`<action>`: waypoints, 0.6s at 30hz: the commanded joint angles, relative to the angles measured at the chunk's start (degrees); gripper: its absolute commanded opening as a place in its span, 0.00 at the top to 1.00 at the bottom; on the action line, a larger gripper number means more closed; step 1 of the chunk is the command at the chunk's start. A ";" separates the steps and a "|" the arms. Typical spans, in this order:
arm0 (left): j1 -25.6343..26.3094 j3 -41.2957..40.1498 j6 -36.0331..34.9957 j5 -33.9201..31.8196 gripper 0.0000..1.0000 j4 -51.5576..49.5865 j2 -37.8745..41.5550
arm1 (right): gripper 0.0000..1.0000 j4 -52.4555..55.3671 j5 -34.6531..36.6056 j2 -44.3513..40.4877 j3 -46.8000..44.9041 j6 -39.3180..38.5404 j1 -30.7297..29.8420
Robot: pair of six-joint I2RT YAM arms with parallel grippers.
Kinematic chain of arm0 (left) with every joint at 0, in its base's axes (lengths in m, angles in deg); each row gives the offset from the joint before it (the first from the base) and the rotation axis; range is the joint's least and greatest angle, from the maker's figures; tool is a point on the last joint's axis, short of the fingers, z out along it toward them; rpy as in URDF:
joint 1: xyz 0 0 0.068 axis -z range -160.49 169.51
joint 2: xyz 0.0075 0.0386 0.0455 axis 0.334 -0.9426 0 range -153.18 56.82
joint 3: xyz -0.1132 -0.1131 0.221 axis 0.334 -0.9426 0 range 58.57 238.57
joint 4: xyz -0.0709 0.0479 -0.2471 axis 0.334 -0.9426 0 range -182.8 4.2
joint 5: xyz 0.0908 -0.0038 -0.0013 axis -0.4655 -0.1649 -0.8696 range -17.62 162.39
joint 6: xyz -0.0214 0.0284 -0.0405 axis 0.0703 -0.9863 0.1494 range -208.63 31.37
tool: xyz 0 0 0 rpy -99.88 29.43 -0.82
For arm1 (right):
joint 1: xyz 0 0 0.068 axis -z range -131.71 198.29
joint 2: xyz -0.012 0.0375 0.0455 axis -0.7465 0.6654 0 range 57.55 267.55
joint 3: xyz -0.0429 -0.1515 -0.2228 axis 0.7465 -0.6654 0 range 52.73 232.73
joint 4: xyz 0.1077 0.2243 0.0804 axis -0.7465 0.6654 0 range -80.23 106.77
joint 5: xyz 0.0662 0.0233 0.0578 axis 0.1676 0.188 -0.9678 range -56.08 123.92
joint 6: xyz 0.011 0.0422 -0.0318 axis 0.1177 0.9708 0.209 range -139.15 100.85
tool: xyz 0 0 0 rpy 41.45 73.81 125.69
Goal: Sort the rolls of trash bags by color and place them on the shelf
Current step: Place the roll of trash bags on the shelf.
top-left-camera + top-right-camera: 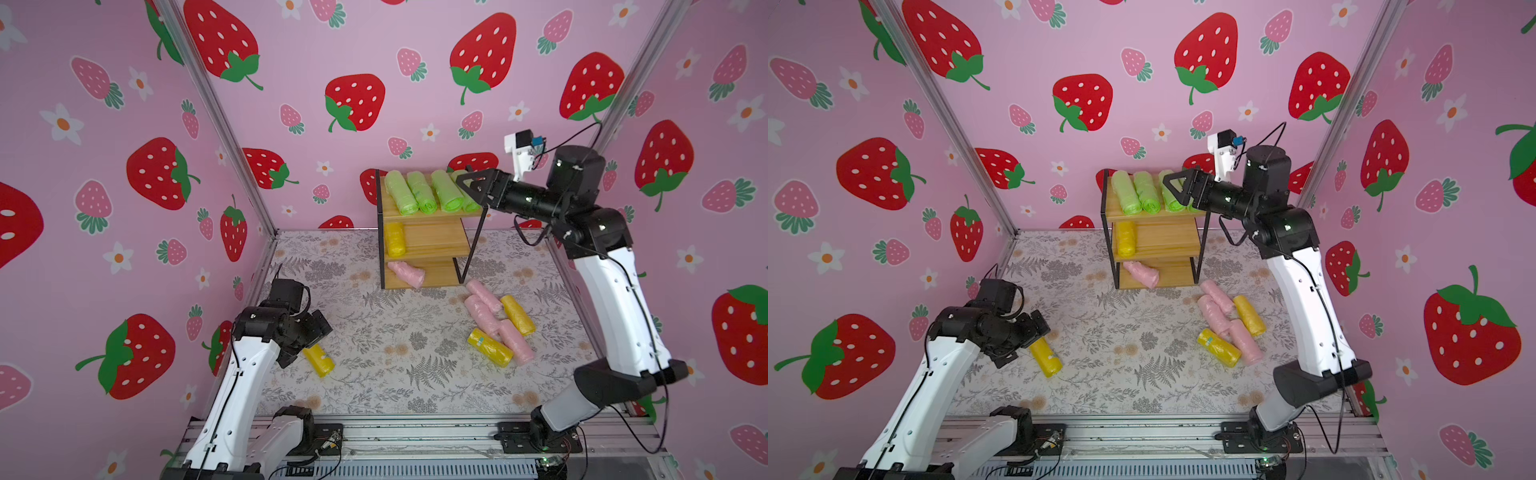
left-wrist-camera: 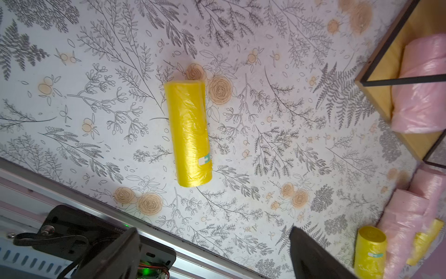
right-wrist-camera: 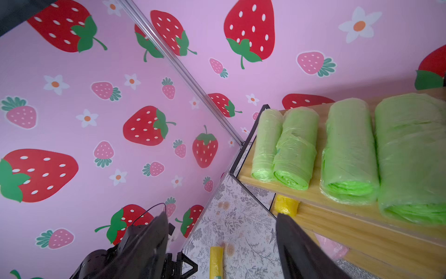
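Shelf [image 1: 434, 241] top holds 4 green rolls [image 1: 400, 194]; left claw [image 2: 213, 230] and right claw [image 3: 220, 213] gape, empty.

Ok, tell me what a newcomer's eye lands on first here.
Four green rolls line the top tier of the shelf, with the open right gripper close by the rightmost one. A jumble of pink and yellow rolls lies on the table near the shelf's foot.

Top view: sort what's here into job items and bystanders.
Job: shelf; four green rolls on its top tier; middle-tier yellow roll; bottom-tier pink roll; lone yellow roll; pile of pink and yellow rolls.
Just there: floral table cover; strawberry walls; metal base rail.
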 commanded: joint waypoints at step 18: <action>-3.76 -6.72 -4.67 -2.38 0.03 7.57 -14.76 | 0.10 -10.25 4.23 -32.59 -66.57 0.87 -0.07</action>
